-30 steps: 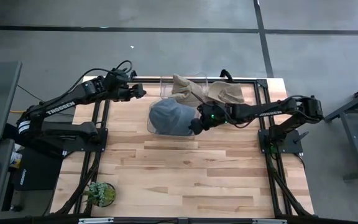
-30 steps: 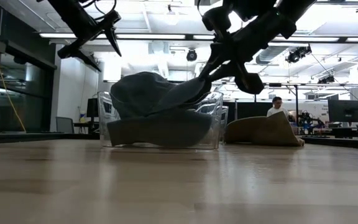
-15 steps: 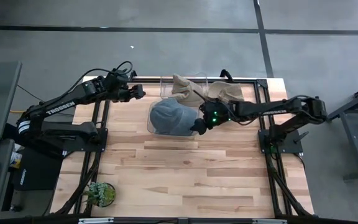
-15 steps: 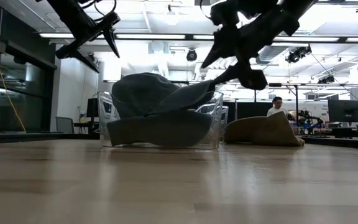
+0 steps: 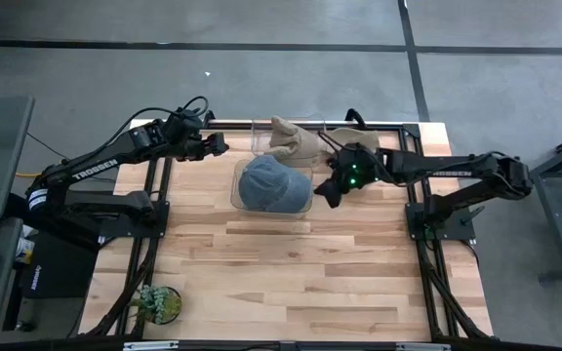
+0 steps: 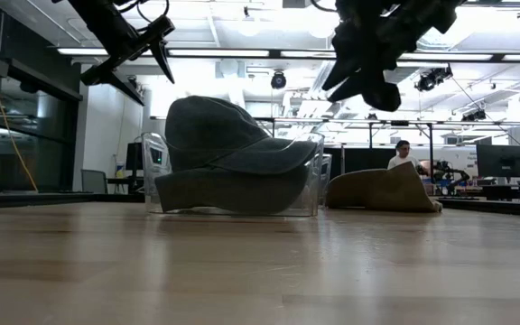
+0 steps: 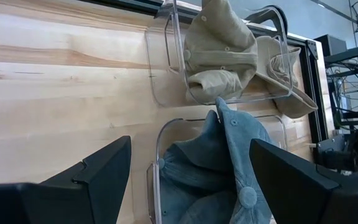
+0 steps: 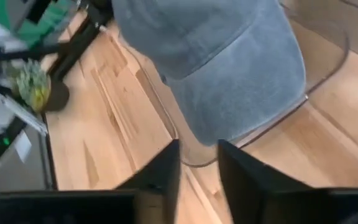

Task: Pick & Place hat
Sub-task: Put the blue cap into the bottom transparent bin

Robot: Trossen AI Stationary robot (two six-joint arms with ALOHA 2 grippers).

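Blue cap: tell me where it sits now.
In the high view the blue cap rests in the clear bin at table centre-back, beside the tan hat.

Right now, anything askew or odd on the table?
Mostly tidy. The blue cap sits on a blue hat already in the clear bin, brim overhanging the rim toward the right gripper. The tan hat slumps across the far bin.

The blue hat [image 6: 228, 149] hides the clear bin's [image 6: 307, 185] interior.
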